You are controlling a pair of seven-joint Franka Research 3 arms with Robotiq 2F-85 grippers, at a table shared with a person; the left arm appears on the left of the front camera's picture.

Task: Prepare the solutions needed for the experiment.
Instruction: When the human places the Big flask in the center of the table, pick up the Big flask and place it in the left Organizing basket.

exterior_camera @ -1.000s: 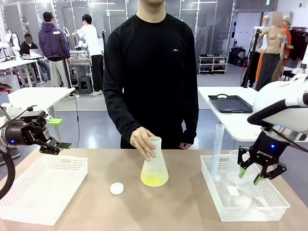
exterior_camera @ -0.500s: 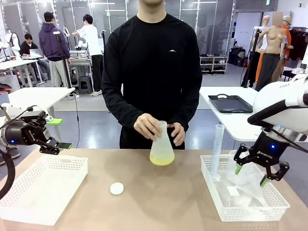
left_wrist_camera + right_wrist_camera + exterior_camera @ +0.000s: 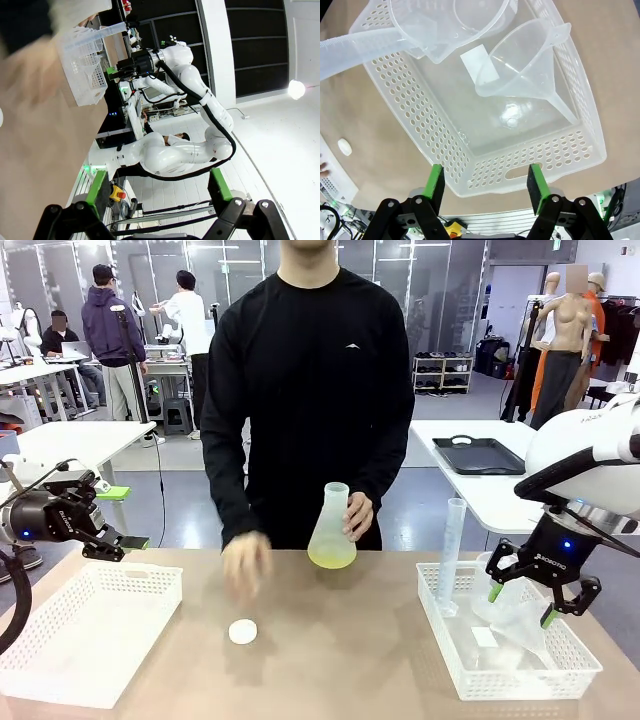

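The tan table (image 3: 340,660) spans your whole front view, and the person (image 3: 310,390) in a black long-sleeved top with a small white chest mark stands at its far edge. A white perforated basket (image 3: 110,568) sits on the robot's left side. A second basket (image 3: 500,685) on the right holds the labware.

The left gripper (image 3: 128,518) hangs off the table's left edge with its jaws spread and nothing between them. The right gripper (image 3: 520,605) hovers over the right basket, also spread wide and gripping nothing. Both black bodies carry white lettering that is too small for you to read.

One of the person's hands (image 3: 358,515) holds the conical flask (image 3: 333,525) above the far middle of the table. The solutions (image 3: 332,558) form a shallow yellow-green layer in the flask's base.

In the right basket you find a tall graduated cylinder (image 3: 452,550), a clear jug (image 3: 445,25) and a funnel (image 3: 530,65) lying directly under the right claw. There is also a blank white card (image 3: 479,64).

The person's other hand (image 3: 245,565), blurred, is above a small white disc (image 3: 243,631) on the table.
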